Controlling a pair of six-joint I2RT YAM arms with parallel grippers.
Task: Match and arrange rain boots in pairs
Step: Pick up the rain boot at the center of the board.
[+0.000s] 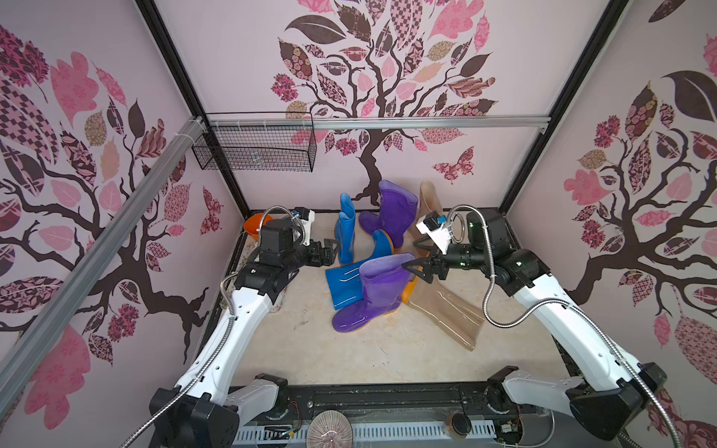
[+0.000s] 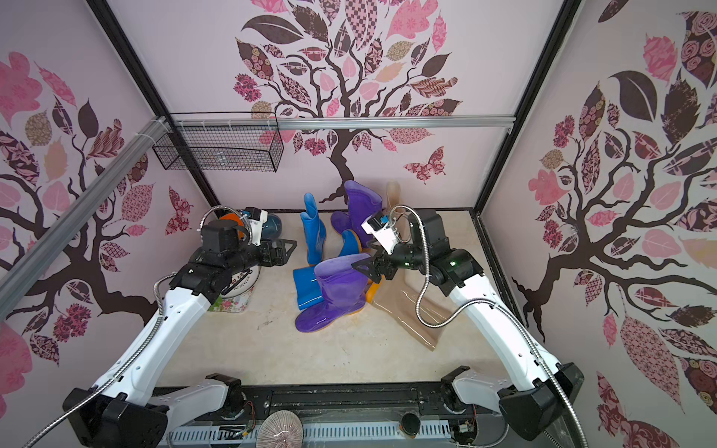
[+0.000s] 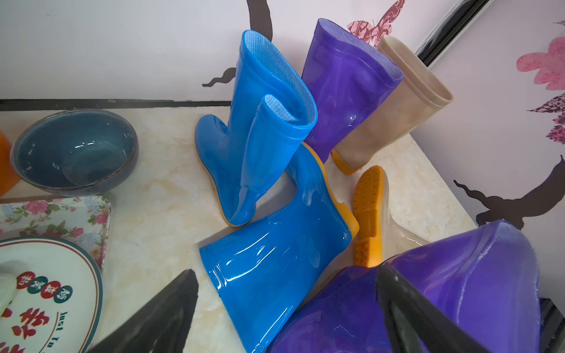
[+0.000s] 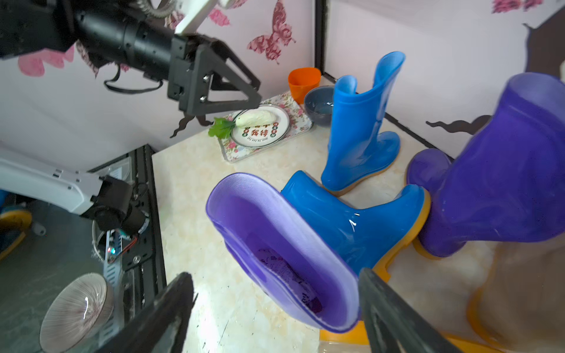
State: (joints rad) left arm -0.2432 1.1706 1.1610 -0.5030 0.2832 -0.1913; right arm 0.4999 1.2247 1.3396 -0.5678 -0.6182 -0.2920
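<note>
As I judge it, no pair is set yet: all six rain boots sit in one jumble on the tabletop (image 1: 349,368). My right fingers (image 4: 162,318) are spread apart and grip nothing, with the open top of the near purple boot (image 1: 368,298) just ahead of them. The far purple boot (image 1: 394,211) stands beyond them, beside the upright beige boot (image 1: 426,199). The fallen beige boot (image 1: 446,310) lies below them. My left fingers (image 3: 165,318), also spread and empty, sit just beside the upright blue boot (image 1: 345,240), with the fallen blue boot (image 1: 345,285) ahead. All three pairings remain.
</note>
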